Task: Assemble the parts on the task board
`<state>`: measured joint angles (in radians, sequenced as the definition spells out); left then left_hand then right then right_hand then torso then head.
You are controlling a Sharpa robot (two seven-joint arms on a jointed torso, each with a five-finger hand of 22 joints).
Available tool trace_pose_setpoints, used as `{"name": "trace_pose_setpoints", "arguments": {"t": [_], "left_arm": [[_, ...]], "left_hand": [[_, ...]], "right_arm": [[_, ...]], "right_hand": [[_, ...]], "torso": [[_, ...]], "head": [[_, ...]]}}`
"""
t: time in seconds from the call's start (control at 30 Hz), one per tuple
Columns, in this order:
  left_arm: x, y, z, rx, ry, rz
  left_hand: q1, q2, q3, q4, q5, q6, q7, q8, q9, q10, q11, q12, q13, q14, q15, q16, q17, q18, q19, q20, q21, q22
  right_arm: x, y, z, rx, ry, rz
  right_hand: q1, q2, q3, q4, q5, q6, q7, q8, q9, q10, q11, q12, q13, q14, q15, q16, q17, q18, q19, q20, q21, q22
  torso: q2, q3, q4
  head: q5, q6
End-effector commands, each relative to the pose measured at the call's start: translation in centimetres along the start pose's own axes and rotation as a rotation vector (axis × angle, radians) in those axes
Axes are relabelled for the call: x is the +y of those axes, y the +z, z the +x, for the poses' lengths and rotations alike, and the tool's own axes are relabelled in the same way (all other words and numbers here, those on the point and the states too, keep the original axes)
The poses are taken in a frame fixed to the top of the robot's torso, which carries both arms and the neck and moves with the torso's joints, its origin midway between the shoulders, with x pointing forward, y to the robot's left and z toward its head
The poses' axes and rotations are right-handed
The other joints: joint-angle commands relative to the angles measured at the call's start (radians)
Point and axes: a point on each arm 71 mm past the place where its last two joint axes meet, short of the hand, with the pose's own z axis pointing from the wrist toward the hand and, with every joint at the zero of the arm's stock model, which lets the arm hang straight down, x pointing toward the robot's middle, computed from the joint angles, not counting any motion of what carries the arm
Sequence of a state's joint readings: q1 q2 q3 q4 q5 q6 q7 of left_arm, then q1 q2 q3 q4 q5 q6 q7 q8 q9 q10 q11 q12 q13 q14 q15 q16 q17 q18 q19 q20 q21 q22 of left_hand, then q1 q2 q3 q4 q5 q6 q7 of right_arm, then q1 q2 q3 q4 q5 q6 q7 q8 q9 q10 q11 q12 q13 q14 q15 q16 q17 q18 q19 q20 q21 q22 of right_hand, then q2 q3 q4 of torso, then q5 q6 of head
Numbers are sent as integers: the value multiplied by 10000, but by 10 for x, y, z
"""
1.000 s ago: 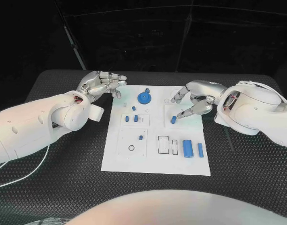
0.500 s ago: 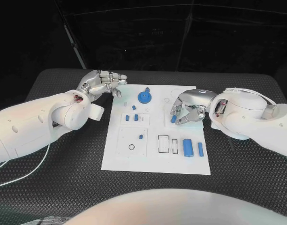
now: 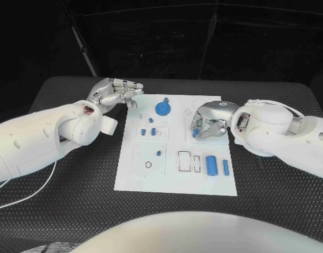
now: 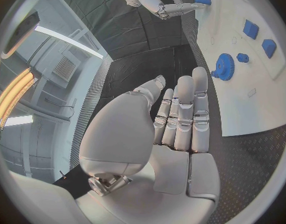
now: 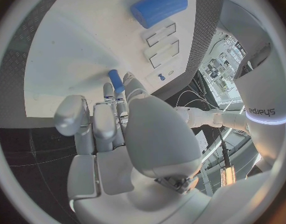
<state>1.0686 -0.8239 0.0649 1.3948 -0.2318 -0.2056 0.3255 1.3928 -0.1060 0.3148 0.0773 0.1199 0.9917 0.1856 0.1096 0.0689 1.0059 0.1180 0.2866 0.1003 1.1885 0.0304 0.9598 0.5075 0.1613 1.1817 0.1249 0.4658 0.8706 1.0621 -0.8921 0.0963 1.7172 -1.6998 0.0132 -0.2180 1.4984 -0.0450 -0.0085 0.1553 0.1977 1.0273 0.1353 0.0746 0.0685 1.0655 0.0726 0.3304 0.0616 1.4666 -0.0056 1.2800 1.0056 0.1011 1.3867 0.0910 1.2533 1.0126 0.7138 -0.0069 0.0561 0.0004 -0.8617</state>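
Now the right hand (image 3: 209, 122) holds a small blue peg (image 5: 116, 80) in its fingers (image 5: 107, 109), low over the right part of the board (image 3: 173, 182). It seems just above its hole, though this is hard to see. The peg should go down straight and slowly. The left hand (image 3: 114, 94) waits beside the board, fingers together, holding nothing.

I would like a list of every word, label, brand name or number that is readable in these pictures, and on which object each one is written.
"Sharpa": dark letters, shown upside down in the right wrist view, on the robot's white arm.
Task board: no readable words or numbers; only outlines of slots are printed on it.
Blue parts, such as the gear: no markings can be seen.
Both robot hands: no readable text.
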Motion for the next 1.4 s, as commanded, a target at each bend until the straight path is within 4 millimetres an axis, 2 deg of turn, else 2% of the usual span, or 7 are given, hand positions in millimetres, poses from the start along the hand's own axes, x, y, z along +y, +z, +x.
{"name": "trace_pose_setpoints", "arguments": {"t": [0.03, 0.33, 0.4, 0.6, 1.13, 1.27, 1.4], "left_arm": [[-2, 0, 1, 118, -68, 129], [-2, 0, 2, 151, -79, 116], [-2, 0, 2, 154, -81, 114], [-2, 0, 1, 147, -77, 105], [-2, 0, 1, 127, -68, 102], [-2, 0, 1, 132, -72, 102], [-1, 1, 2, 146, -78, 105]], "left_hand": [[16, 86, -57, -23, 1, -26, -7, -12, 14, -51, 8, 48, 16, -73, 27, -52, -10, 201, -5, 66, -50, -16], [20, 100, -63, -23, 3, -21, -11, -1, 17, -53, 4, 75, 23, -81, 27, -53, -13, 201, -9, 68, -61, -24], [20, 100, -63, -23, 3, -21, -11, -1, 17, -53, 4, 75, 23, -81, 27, -53, -13, 201, -9, 68, -61, -24], [20, 100, -63, -23, 3, -21, -11, -1, 17, -53, 4, 75, 23, -81, 27, -53, -13, 201, -9, 68, -61, -24], [34, 112, -64, -30, 6, -13, -16, 10, 21, -51, -1, 100, 29, -86, 24, -52, -14, 203, -11, 68, -70, -30], [34, 112, -64, -30, 6, -13, -16, 10, 21, -51, -1, 100, 29, -86, 24, -52, -14, 203, -11, 68, -70, -30], [34, 112, -64, -30, 6, -13, -16, 10, 21, -51, -1, 100, 29, -86, 24, -52, -14, 203, -11, 68, -70, -30]], "right_arm": [[0, 1, -1, -112, -192, 86], [0, 6, 0, -113, -434, 176], [0, 6, 2, -74, -518, 179], [2, 7, 3, -101, -757, 173], [18, -16, -13, -1932, -17, -739], [26, -24, -17, -2282, 240, -1211], [37, -26, -19, -2436, 518, -1687]], "right_hand": [[-17, 93, 80, 34, -56, 77, 11, -71, -18, 125, -16, -98, 9, 177, -86, 73, 14, 16, 45, 3, 41, 9], [200, 181, 320, 131, -91, 409, -11, 21, 18, 645, -83, -323, 36, 197, -144, 168, 136, -36, 154, -41, 240, 319], [462, 302, 583, 79, -526, 578, -51, 65, 26, 828, -110, -452, 32, 208, -199, 214, 199, -56, 192, -77, 314, 431], [1145, 436, 1404, -286, -704, 897, -72, 124, 27, 1207, -186, -769, 44, 232, -248, 326, 359, -102, 271, -153, 493, 702], [630, -203, 3137, -723, -690, 1138, -24, -9, -7, 1761, -172, -1489, 121, 232, -218, 464, 505, -132, 271, -135, 676, 926], [555, -275, 3333, -789, -671, 1145, -16, -23, -6, 1798, -166, -1551, 133, 236, -214, 487, 537, -137, 275, -132, 702, 962], [489, -325, 3538, -864, -621, 1157, 5, -31, -5, 1833, -154, -1607, 147, 243, -207, 519, 585, -143, 284, -130, 735, 1008]], "torso": [[-2, -3, -2], [-6, -5, 9], [-15, -4, 5], [-21, -2, -6], [-32, -2, -8], [-35, -14, 1], [-18, 5, -16]], "head": [[8, -10], [13, -46], [21, -56], [46, -54], [111, -37], [131, -20], [196, -12]]}}
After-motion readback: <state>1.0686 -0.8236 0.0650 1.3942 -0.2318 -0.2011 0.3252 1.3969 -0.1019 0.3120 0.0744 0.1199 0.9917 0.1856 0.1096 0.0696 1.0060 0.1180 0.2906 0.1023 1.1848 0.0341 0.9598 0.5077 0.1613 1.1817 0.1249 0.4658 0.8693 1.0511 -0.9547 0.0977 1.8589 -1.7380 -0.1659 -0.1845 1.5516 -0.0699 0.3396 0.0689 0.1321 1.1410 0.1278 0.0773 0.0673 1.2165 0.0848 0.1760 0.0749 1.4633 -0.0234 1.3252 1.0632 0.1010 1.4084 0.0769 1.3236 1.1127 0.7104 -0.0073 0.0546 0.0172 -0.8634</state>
